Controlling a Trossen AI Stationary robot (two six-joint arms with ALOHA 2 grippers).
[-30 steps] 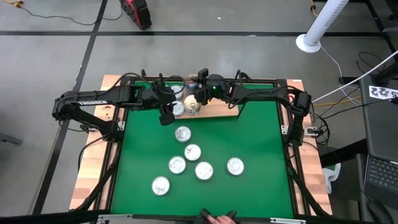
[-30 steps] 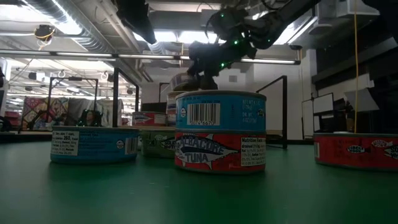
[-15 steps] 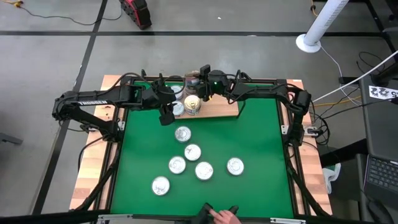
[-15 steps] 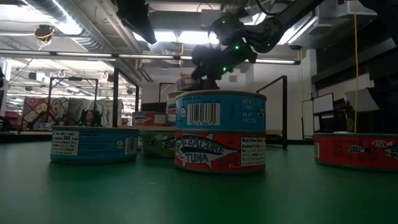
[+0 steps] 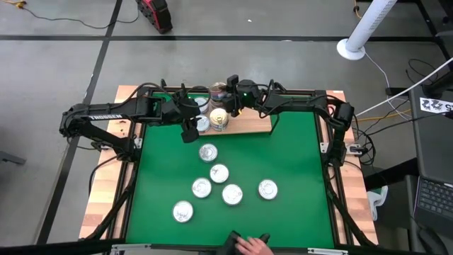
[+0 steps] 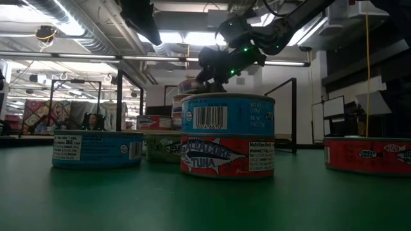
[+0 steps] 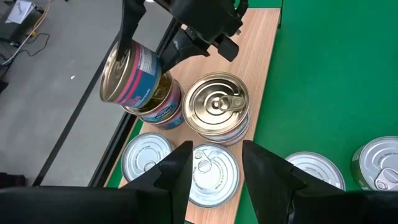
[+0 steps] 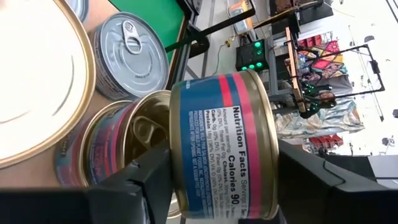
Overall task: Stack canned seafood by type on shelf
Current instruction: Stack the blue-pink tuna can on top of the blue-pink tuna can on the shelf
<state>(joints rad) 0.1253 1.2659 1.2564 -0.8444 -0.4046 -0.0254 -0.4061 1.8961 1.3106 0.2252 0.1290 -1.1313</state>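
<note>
The right gripper [image 5: 228, 91] sits at the upper centre of the high view, over the far edge of the shelf [image 5: 258, 125], its fingers clamped on a blue-and-pink tin [image 8: 221, 143]. That tin is tilted and hangs just above a matching tin [image 7: 163, 107] standing on the board — apart from it or barely touching, the views do not settle which. Just right of that tin in the left wrist view stands a gold-lidded tin [image 7: 217, 104], and two silver-lidded tins [image 7: 211, 175] lie along the shelf's near edge.

The left gripper [image 5: 189, 132] hovers at the shelf's left end, just left of those silver lids, with its jaws spread and nothing between them.

Below the shelf the green mat [image 5: 297, 170] carries tins [image 5: 219, 173] in a cluster at the centre and lower left of the high view; the far right of the mat lies bare. In the low view a blue tin stacked on a red tuna tin [image 6: 227, 135] fills the centre foreground. A person's hand [image 5: 251, 246] shows at the bottom edge of the high view.
</note>
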